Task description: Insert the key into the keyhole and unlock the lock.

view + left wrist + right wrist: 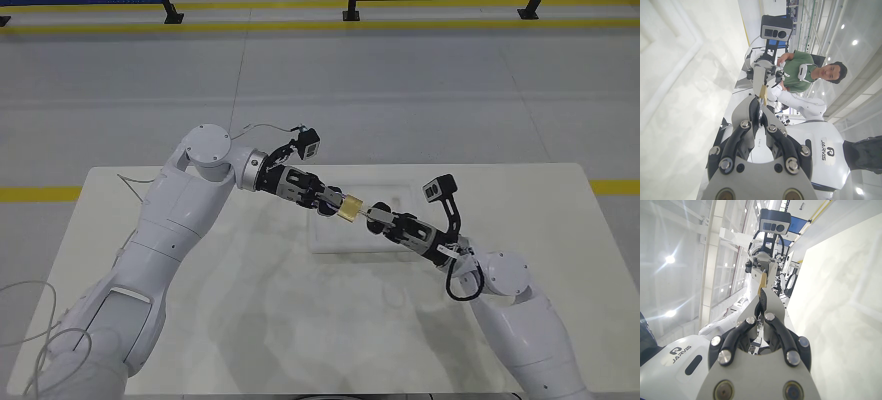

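A small brass lock [350, 209] hangs in the air above the middle of the table, between my two grippers. My left gripper [335, 203] is shut on the lock's silvery shackle end [761, 110], and the brass body [763, 92] sticks out past its fingertips [753, 103]. My right gripper [378, 216] meets the lock from the opposite side, end to end. In the right wrist view its pads [762, 298] are pressed shut right at the lock [762, 281]. The key is held between them.
A shallow white tray [395, 185] lies on the white table [200, 330], directly under the two grippers. The table's far edge runs just behind the tray. Bare tabletop spreads to both sides and toward the front.
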You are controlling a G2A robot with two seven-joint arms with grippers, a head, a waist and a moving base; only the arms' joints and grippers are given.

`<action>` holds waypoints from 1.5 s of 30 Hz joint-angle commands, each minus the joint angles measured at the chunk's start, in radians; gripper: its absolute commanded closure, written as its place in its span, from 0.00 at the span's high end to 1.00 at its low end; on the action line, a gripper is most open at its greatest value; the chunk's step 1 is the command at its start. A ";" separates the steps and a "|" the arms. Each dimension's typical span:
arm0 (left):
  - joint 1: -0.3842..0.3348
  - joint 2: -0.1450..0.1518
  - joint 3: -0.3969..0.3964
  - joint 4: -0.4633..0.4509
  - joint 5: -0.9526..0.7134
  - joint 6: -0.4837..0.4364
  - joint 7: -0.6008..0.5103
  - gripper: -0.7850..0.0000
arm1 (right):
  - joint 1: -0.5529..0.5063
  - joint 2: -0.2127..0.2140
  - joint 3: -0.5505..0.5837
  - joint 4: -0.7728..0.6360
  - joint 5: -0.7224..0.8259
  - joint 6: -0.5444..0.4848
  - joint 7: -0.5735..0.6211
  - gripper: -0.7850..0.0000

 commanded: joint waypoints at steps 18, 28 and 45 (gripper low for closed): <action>0.000 0.000 0.000 0.000 0.000 0.000 0.000 0.00 | 0.009 -0.004 -0.024 0.028 0.028 -0.022 -0.015 0.00; 0.000 0.000 0.000 0.000 0.000 0.000 0.000 0.00 | 0.011 -0.003 -0.023 0.026 0.026 -0.020 -0.013 0.00; 0.000 0.000 0.000 0.000 0.000 0.000 0.000 0.00 | 0.011 -0.004 -0.030 0.033 0.020 -0.020 -0.029 0.17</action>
